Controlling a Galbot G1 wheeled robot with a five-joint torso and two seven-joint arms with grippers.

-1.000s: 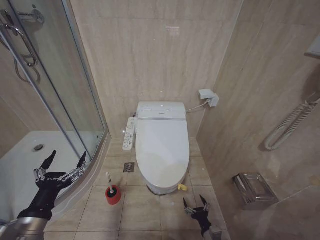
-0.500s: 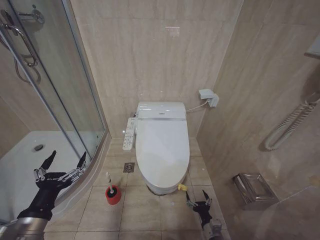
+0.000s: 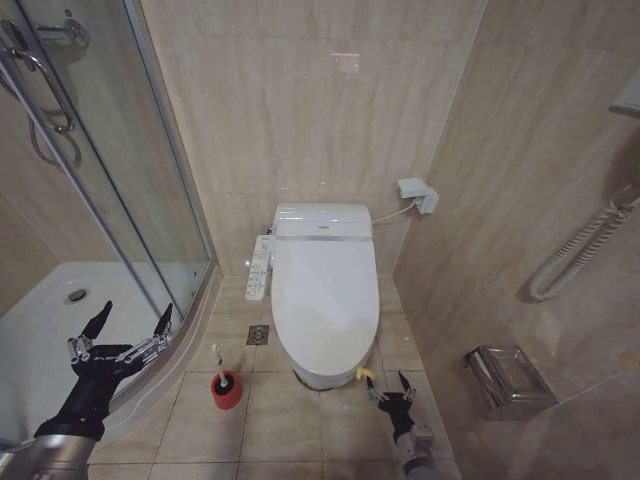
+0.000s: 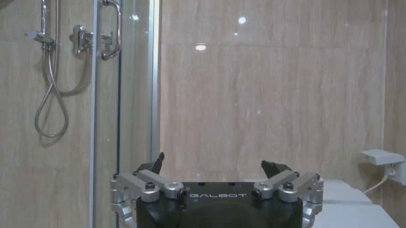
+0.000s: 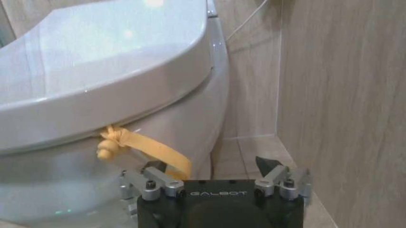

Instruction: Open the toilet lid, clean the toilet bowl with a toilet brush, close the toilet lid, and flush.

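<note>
My right gripper (image 3: 389, 385) sits low over the floor tiles, just off the front right corner of the toilet, with its fingers (image 5: 269, 166) spread apart and nothing between them. From its wrist camera the yellow strap (image 5: 144, 146) hangs just ahead of my open jaws, its knotted end off to one side and its band running down toward the nearer finger; I cannot tell whether that finger touches the band. The toilet lid (image 3: 325, 290) is down flat, closed over the toilet bowl (image 5: 76, 180), and its glossy white rim curves just above and in front of my right gripper, with the bowl's white outer wall directly ahead of the fingertips. Beyond this gripper, toward the wall behind the toilet, is the button panel (image 3: 259, 267) along the bowl's far side. My left gripper (image 3: 128, 325) is held up well away from the toilet, beside the curved glass shower door (image 3: 120, 180), its fingers (image 4: 152, 164) wide open and holding nothing. The toilet brush (image 3: 218, 362) stands upright in its red cup holder (image 3: 226, 391) on the floor, between my two grippers, nearer the toilet's front left than either hand, and touched by neither.
</note>
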